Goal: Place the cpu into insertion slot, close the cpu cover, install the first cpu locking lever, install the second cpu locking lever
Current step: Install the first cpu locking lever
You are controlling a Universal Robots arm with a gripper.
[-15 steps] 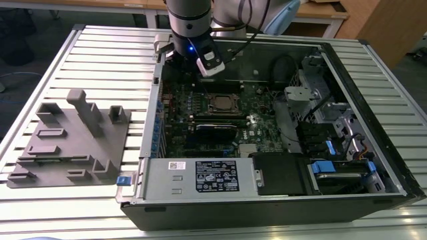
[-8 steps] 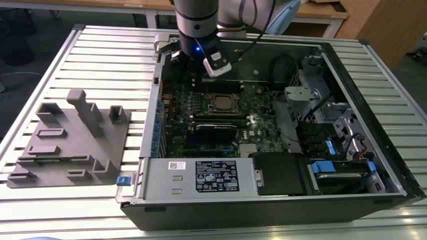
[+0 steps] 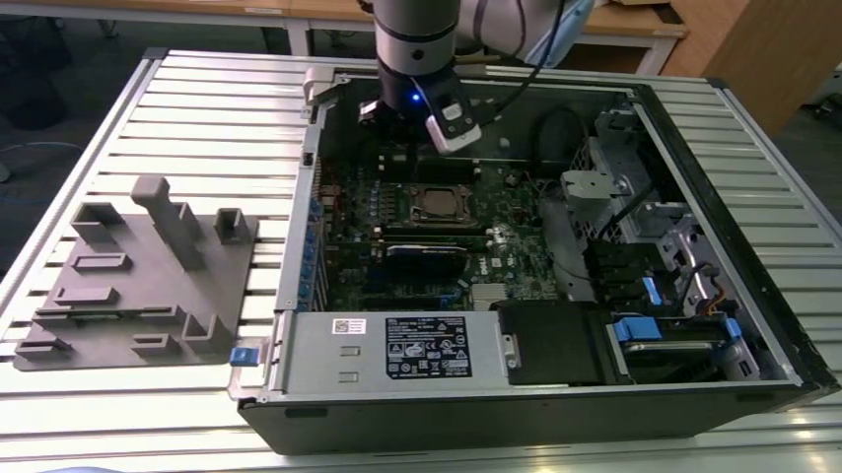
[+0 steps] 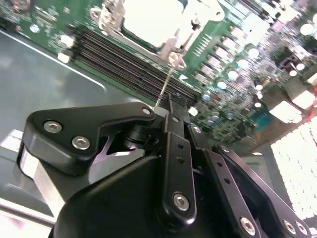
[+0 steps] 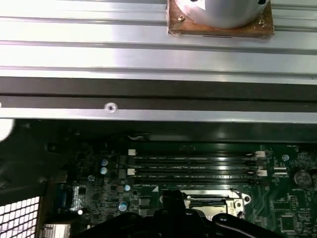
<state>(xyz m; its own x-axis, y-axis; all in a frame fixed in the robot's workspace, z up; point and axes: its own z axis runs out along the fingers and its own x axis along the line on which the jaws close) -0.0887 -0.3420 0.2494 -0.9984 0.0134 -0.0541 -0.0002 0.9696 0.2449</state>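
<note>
the gripper (image 4: 174,105), fingers drawn close together, sat at the raised end of the thin locking lever (image 4: 164,87) beside the seated cpu (image 4: 148,20), a position suited to working it.

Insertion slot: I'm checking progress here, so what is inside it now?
A pale metal square, apparently the cpu, fills the insertion slot, framed by the cpu cover. The contacts beneath it are hidden.

My gripper (image 4: 173,101): matt black links, bright steel screw heads. Motherboard (image 3: 514,212): glossy green laminate. cpu cover (image 3: 416,204), frame centre: shiny silvery metal. Table (image 3: 197,118): ribbed brushed aluminium. Fixture block (image 3: 132,286), left of frame: matt grey plastic. Power supply (image 3: 329,355), lower centre: dull sheet metal, paper labels.
</note>
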